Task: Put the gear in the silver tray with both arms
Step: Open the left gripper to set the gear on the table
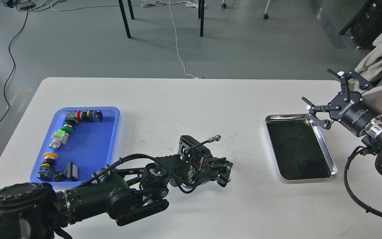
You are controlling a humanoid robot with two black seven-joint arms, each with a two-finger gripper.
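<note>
The silver tray [325,146] lies on the white table at the right, long side running away from me. A tiny dark round thing [293,135] lies on its dark bottom; I cannot tell whether it is the gear. My right gripper [322,89] hovers above the tray's far right corner, fingers spread wide and empty. My left arm lies low over the table's front middle. Its gripper [224,172] points right toward the tray, well short of it. It is dark, and its fingers cannot be told apart.
A blue plastic tray [111,132] at the left holds several push-button switches. A cable with a metal plug [216,137] sticks up from the left wrist. The table's [177,99] right edge is close behind the silver tray.
</note>
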